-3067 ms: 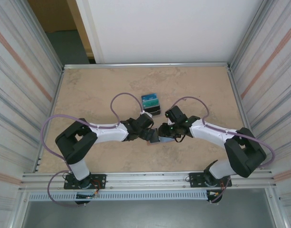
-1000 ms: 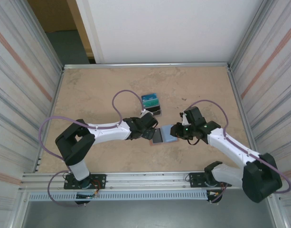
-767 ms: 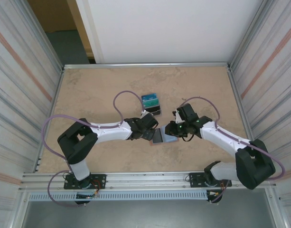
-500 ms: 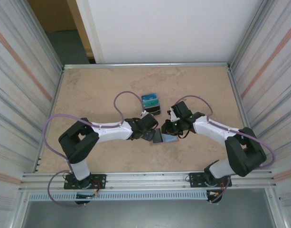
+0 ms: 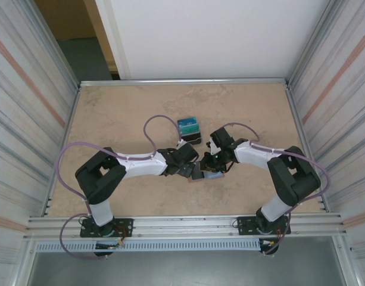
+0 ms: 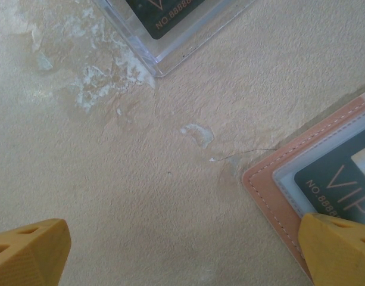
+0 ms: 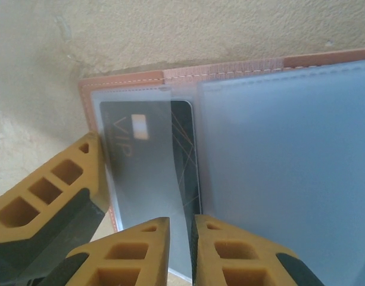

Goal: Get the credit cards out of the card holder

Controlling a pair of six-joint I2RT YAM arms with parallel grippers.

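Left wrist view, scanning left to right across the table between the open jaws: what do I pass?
Clear stand corner at the top → bare tabletop → card holder, its pink stitched edge → dark VIP card in the holder's sleeve, running off the right side.

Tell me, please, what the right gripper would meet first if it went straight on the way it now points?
Probably the dark credit card, sleeved in the card holder: the right gripper points at its edge, depth unclear.
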